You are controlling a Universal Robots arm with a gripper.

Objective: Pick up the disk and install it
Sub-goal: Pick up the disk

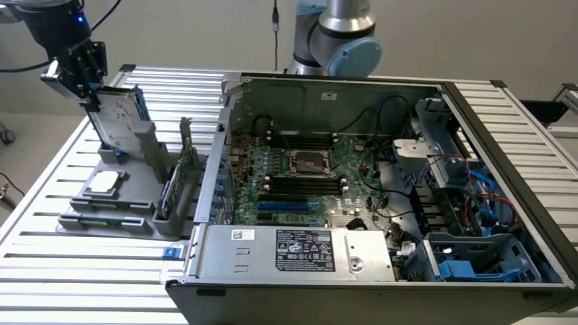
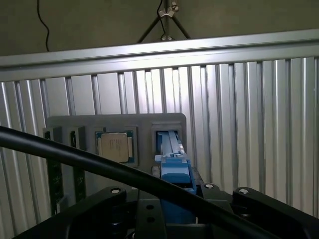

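One disk [image 1: 119,120] is standing nearly upright at the exterior view's left. Its long axis is running steeply from the gripper [image 1: 91,95] down toward the grey fixture [image 1: 135,203], with the top leaning slightly toward that view's left. The gripper is clasping the disk's upper end. The lower end is touching the fixture. One chip [image 1: 104,181] is lying flat on the fixture. One open case [image 1: 361,88] is sitting just beside it on the slatted table [image 1: 54,271].

Robotics lab: slatted aluminium bench [image 1: 54,271], opened computer tower [image 1: 343,101].
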